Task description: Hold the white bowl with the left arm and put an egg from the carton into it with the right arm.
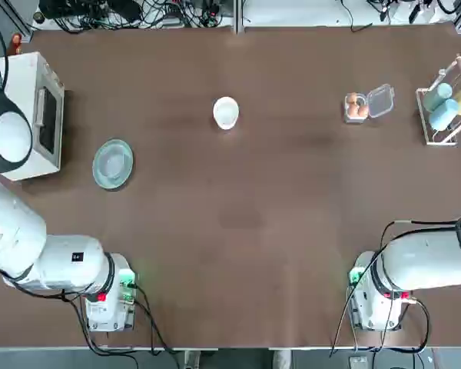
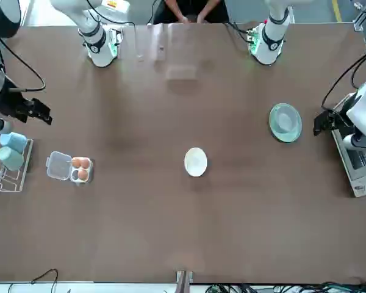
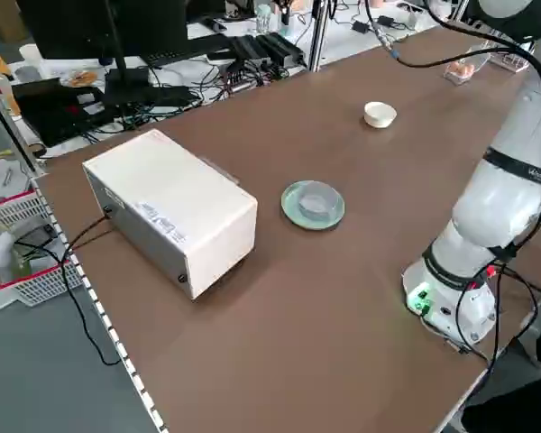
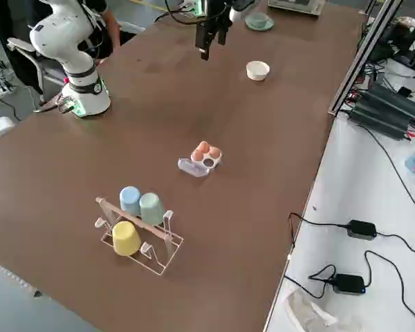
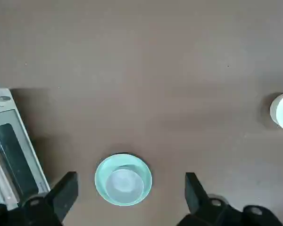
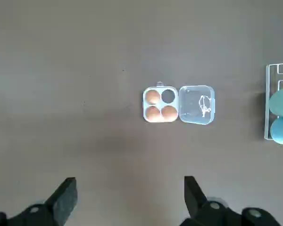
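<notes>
A: Status of task items on bench (image 1: pixel 253 223)?

B: White bowl (image 1: pixel 226 112) upright near centre, toward 12 o'clock in top view, clear of everything else. Carton (image 1: pixel 366 104) at about 2 o'clock, well apart from bowl, lid hinged flat open on side facing wire rack (image 1: pixel 446 104). Three eggs seated in carton; nearest reference egg (image 6: pixel 153 97) in one compartment, one compartment vacant.

A: End effector condition?

B: Left end effector (image 5: pixel 127 197) raised above bench, fingers (image 5: pixel 61 195) spread wide, gripping nothing; positioned over pale-green glass dish (image 5: pixel 123 180), not touching. Right end effector (image 6: pixel 129 200) likewise raised, fingers (image 6: pixel 63 197) fully apart, empty; carton visible beyond fingertips in right wrist view, well clear.

A: Other items?

B: Glass dish at about 9 o'clock in top view, just beside white boxed appliance (image 1: pixel 37 115) at bench edge. Wire rack at 3 o'clock edge, carrying blue, green and yellow cups (image 4: pixel 138 214). Left arm (image 1: pixel 31 254) and right arm (image 1: pixel 422 265) both based at 6 o'clock edge. Person (image 2: pixel 189 9) partly visible beyond bench in front view, behind arm bases.
</notes>
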Robot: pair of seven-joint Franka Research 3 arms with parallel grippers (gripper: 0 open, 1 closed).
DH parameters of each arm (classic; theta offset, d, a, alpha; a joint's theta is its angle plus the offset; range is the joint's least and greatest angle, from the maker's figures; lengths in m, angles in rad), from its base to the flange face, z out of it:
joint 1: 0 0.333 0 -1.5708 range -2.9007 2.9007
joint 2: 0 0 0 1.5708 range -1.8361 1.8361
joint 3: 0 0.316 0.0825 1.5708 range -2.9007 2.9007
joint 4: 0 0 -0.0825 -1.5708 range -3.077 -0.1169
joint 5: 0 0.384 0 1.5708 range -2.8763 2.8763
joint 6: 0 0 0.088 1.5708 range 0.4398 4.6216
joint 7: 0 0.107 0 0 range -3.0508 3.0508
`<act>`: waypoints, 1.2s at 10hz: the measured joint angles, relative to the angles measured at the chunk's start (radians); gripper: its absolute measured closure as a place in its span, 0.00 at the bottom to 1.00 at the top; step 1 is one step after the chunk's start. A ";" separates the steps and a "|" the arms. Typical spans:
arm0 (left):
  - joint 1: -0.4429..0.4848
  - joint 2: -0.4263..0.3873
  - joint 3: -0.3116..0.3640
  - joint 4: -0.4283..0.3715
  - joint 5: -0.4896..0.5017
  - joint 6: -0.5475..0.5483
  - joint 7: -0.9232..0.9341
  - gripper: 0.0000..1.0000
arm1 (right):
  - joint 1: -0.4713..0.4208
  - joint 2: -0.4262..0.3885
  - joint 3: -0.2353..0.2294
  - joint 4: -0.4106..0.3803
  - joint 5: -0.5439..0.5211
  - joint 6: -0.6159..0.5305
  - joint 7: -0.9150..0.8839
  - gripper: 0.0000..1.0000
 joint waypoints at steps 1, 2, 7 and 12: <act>0.000 0.000 0.000 0.000 0.000 0.000 0.000 0.00 | 0.000 0.000 0.000 0.000 0.000 0.000 0.000 0.00; 0.000 0.000 0.000 0.000 0.000 0.000 0.000 0.00 | 0.000 0.000 0.000 0.000 0.000 0.000 0.000 0.00; -0.015 0.001 -0.011 0.000 -0.011 0.000 0.158 0.00 | 0.000 0.000 0.000 -0.008 0.000 0.001 0.000 0.00; 0.033 0.127 -0.012 -0.018 -0.192 0.014 0.524 0.00 | 0.000 0.000 0.001 -0.010 0.000 0.001 0.000 0.00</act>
